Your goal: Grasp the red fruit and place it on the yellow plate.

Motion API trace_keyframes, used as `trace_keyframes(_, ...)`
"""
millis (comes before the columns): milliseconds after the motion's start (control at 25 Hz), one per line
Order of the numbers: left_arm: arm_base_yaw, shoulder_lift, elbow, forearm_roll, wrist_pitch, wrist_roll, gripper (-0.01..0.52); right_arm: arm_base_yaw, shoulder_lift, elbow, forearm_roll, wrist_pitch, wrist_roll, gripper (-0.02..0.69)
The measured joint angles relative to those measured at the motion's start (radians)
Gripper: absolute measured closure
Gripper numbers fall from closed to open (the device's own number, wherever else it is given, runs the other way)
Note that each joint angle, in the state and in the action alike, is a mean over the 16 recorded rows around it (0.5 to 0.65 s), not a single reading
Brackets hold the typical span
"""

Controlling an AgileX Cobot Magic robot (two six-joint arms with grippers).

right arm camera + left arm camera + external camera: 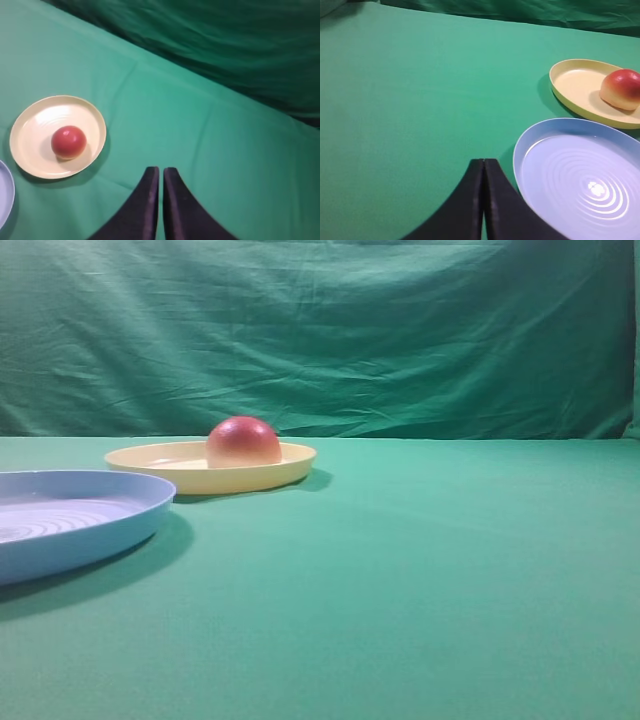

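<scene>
The red fruit (243, 443) rests dome-up on the yellow plate (180, 478) at the left rear of the table. In the right wrist view the red fruit (69, 141) sits a little right of the middle of the yellow plate (35, 125). The left wrist view has the red fruit (621, 89) on the yellow plate (572, 85) at the far right. My left gripper (483, 162) is shut and empty, beside the blue plate. Well to the right of the yellow plate my right gripper (160, 170) hangs high above the cloth, shut with nothing in it. Neither gripper shows in the exterior view.
A light-blue plate (120, 525) with concentric ridges lies at the front left, close to the yellow plate; in the left wrist view the light-blue plate (535, 137) lies just right of my fingers. Green cloth covers the table, and a green backdrop (330, 330) hangs behind.
</scene>
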Motion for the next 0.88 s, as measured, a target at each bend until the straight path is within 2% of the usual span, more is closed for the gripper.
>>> trace_keyframes(400, 0.000, 0.000, 0.000, 0.000, 0.000, 0.000, 0.514, -0.203, -0.263, 0.484, 0.143, -0.302, -0.001, 0.665)
trace_keyframes(880, 0.000, 0.000, 0.000, 0.000, 0.000, 0.000, 0.514, -0.429, -0.692, 0.942, 0.198, -0.512, -0.130, 0.665)
